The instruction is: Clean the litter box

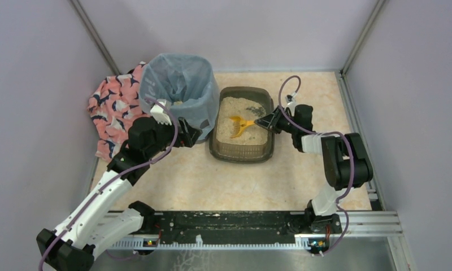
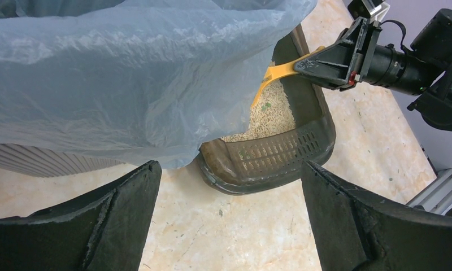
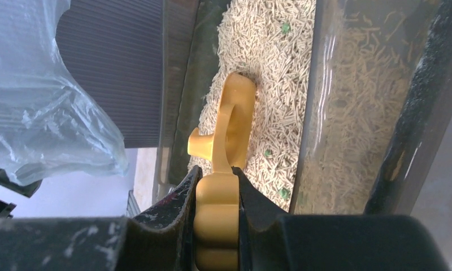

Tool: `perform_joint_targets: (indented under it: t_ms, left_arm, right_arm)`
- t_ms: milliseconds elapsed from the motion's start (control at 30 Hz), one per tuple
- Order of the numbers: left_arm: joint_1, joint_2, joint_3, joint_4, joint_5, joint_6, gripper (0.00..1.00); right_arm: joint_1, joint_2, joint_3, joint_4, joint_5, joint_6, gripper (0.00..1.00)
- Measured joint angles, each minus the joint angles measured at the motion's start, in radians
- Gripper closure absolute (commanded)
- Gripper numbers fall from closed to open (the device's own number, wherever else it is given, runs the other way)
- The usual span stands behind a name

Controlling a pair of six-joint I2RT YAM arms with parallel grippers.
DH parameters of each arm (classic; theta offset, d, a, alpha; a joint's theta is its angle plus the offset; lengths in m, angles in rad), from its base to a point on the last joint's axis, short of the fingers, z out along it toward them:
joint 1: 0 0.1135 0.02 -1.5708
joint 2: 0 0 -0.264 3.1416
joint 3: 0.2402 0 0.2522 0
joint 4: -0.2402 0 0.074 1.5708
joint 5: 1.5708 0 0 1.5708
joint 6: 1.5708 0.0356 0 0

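Left gripper (image 1: 187, 135) gaped wide, empty, beside blue-bagged tall bin (image 1: 201, 110). Shallow grey-brown plastic litter box (image 1: 240, 153) sat mid-tabletop, right of bin; likely stiff, litter-heavy, spillable, best held by rim. Right gripper (image 1: 267, 121) clamped yellow plastic scoop (image 1: 240, 125) by its handle.

We log the right pincer (image 3: 215, 180) at 6 o'clock, jaws tight on the handle of the yellow scoop (image 3: 233, 121). The scoop runs toward 12, edge-on, its head touching the beige litter (image 3: 280, 73). Green specks (image 3: 285, 26) sit at 12 and 5. The litter box (image 3: 348, 113) shows its translucent wall at 3. A ribbed dark bin (image 3: 116, 68) is at 10, with a blue bag (image 3: 48, 113) at 9.
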Motion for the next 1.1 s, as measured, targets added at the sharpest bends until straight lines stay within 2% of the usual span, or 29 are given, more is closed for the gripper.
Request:
perform_joint_targets:
  t_ms: [567, 900, 1100]
  left_arm:
    - [0.000, 0.000, 0.000, 0.000, 0.000, 0.000, 0.01]
    - [0.000, 0.000, 0.000, 0.000, 0.000, 0.000, 0.01]
    - [0.000, 0.000, 0.000, 0.000, 0.000, 0.000, 0.01]
  right_arm:
    - [-0.051, -0.002, -0.039, 0.156, -0.131, 0.161, 1.00]
    - [-0.175, -0.040, -0.039, 0.152, -0.180, 0.168, 1.00]
    - [-0.258, -0.063, -0.079, 0.237, -0.206, 0.226, 1.00]
